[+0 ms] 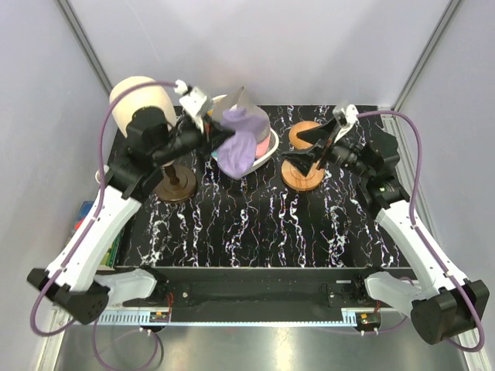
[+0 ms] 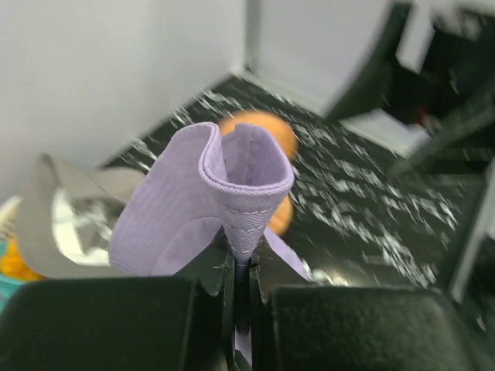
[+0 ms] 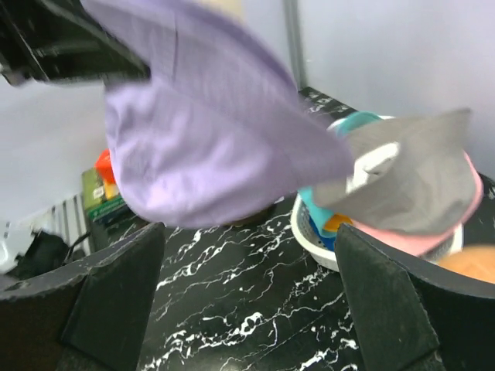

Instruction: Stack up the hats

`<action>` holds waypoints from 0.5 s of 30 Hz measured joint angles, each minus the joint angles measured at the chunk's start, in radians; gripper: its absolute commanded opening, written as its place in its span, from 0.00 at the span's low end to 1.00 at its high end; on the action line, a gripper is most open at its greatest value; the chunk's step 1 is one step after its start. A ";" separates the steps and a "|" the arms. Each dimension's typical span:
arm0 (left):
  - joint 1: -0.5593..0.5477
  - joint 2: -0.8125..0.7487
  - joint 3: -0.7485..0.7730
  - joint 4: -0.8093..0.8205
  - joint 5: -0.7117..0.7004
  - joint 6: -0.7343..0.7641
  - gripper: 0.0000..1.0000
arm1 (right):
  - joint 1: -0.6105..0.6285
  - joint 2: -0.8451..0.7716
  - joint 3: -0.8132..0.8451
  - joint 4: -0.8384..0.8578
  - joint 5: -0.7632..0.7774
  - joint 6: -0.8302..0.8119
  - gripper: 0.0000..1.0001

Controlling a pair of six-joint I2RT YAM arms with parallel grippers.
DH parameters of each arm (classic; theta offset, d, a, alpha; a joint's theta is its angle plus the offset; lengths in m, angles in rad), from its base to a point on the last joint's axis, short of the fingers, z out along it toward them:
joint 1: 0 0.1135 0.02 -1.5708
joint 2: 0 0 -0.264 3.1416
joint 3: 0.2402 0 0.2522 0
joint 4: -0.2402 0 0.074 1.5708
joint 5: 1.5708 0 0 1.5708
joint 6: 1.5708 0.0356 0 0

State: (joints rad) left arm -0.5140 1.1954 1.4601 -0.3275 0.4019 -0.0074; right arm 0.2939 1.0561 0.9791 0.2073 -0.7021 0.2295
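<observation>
The cream mannequin head (image 1: pixel 141 99) stands far left, behind the left arm, and a brown round stand (image 1: pixel 176 186) sits beside that arm. The left gripper (image 2: pixel 241 269) is clamped tight on a fold of the lavender hat (image 2: pixel 232 193). The hat rises just past the fingertips and droops to either side of them. Left of these jaws a gray hat (image 2: pixel 54 220) lies on the white basket (image 1: pixel 272 154), over a pink hat (image 3: pixel 464 209) and a teal hat (image 3: pixel 352 124).

The right gripper (image 3: pixel 247 236) has its jaws spread wide with nothing between them. The lavender hat hangs ahead of and above them, and the basket is ahead to their right. From overhead, this gripper hovers over two round wooden discs (image 1: pixel 303 176).
</observation>
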 measured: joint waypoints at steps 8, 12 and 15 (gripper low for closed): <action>-0.106 -0.087 -0.129 -0.182 0.131 0.080 0.05 | 0.099 0.047 0.016 -0.019 -0.100 -0.083 0.95; -0.146 -0.087 -0.129 -0.225 0.140 0.106 0.05 | 0.114 0.058 0.014 -0.047 -0.141 -0.099 0.90; -0.153 -0.082 -0.129 -0.243 0.140 0.117 0.04 | 0.129 0.050 -0.005 -0.048 -0.177 -0.097 0.87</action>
State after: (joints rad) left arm -0.6666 1.1137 1.3312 -0.5701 0.5419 0.1101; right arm 0.4225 1.1057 0.9741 0.1596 -0.8787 0.1322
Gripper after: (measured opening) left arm 0.056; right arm 0.898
